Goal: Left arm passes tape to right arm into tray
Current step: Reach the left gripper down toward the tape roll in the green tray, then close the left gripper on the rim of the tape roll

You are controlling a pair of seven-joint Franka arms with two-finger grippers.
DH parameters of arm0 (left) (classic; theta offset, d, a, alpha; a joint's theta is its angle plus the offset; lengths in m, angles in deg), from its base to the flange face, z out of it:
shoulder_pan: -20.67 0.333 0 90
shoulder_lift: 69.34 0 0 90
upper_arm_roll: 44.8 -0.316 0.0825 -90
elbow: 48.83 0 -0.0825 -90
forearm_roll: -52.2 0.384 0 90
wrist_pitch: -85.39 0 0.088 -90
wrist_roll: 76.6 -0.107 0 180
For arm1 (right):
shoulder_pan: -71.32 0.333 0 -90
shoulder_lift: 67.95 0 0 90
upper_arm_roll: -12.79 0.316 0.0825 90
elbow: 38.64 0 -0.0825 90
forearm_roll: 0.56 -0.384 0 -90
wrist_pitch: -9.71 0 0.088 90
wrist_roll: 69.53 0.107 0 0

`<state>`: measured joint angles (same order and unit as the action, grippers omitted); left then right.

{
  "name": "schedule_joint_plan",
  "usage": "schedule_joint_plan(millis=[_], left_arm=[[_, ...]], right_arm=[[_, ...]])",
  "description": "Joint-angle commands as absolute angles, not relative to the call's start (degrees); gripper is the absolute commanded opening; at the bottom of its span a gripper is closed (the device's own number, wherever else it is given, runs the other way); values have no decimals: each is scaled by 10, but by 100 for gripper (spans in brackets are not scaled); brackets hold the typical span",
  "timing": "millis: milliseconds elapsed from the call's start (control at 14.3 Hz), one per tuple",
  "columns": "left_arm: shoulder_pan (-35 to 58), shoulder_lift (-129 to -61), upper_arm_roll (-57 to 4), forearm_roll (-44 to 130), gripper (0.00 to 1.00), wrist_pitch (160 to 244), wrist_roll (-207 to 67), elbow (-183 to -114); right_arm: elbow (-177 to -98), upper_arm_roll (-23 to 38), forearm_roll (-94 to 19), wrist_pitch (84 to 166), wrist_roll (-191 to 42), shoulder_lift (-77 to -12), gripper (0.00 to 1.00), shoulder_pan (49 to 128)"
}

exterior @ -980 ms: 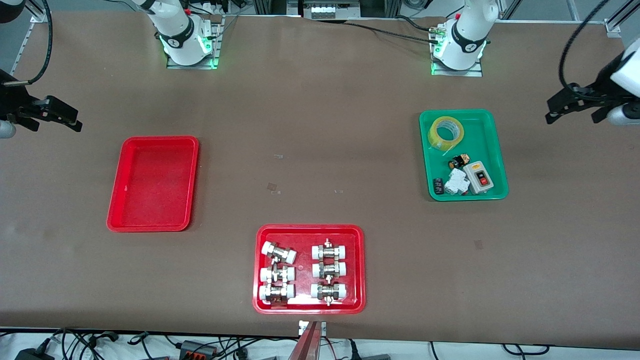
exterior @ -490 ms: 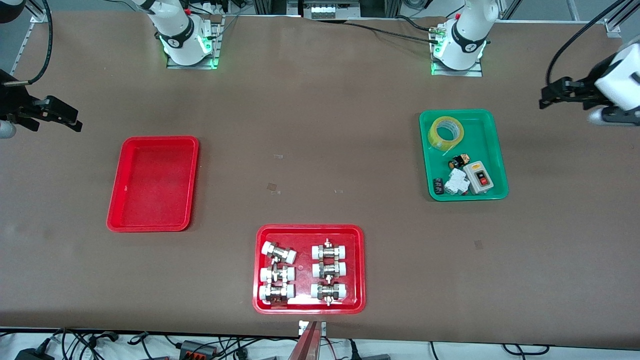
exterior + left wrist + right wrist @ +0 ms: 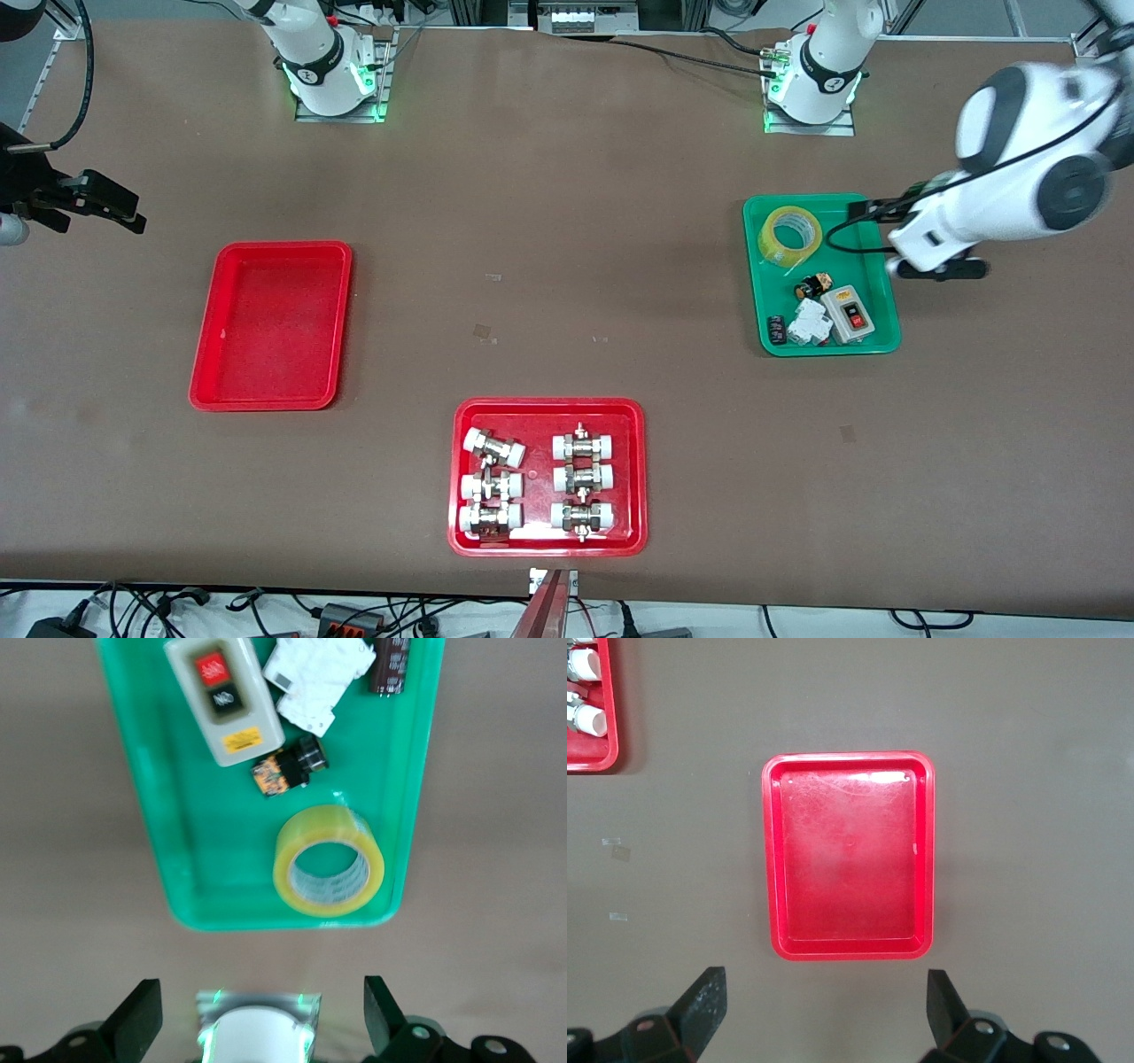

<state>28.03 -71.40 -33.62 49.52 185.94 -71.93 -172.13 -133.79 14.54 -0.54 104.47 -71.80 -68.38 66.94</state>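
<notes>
The wide brown counter [image 3: 567, 292] carries 3 trays. The landmark is the green plastic rectangular tray [image 3: 877, 266], which lies toward the left arm's end of the counter. The wider red plastic tray [image 3: 547, 408] holding 6 white-capped metal fittings [image 3: 538, 483] sits nearer the front camera than the green tray, about midway along the counter. The shallow red plastic rectangular tray with rounded corners and a raised rim [image 3: 271, 324] lies well apart from the green tray, toward the right arm's end, with nothing in it.

The left hand [image 3: 261, 1014] hangs above the green tray's end nearest the arm bases, fingers apart and holding nothing. The right hand [image 3: 102, 206] waits well apart from the green tray, over the counter's edge at the right arm's end, fingers likewise apart and holding nothing.

Inside the green tray, the ring-shaped roll of translucent yellow packing tape [image 3: 790, 235] lies flat at the end nearest the arm bases. A grey switch box with a red button [image 3: 848, 314], a white plastic part [image 3: 810, 322] and small dark components [image 3: 813, 285] lie at its camera end.
</notes>
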Motion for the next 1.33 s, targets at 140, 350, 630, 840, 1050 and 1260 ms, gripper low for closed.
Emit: schedule_joint_plan(millis=[140, 350, 630, 840, 1050, 1260], left_arm=[[284, -725, -318, 482, 100, 2050, -713, -1871], [290, -765, -317, 482, 100, 2108, -713, -1890], [292, -794, -317, 481, 100, 2135, -713, -1907], [300, -802, -317, 481, 78, 2132, -716, -1908], [300, -802, -317, 482, 27, 2127, -723, -1908], [302, -802, -317, 481, 8, 2127, -736, -1907]], right_arm=[[-1349, 149, 1, 1045, -718, -695, 100, 668], [-1349, 149, 2, 1045, -718, -695, 100, 668], [-1349, 149, 1, 1045, -718, -695, 100, 668], [-1349, 149, 1, 1045, -718, -695, 100, 668], [-1349, 149, 1, 1046, -718, -695, 100, 668], [-1349, 149, 1, 1046, -718, -695, 100, 668]])
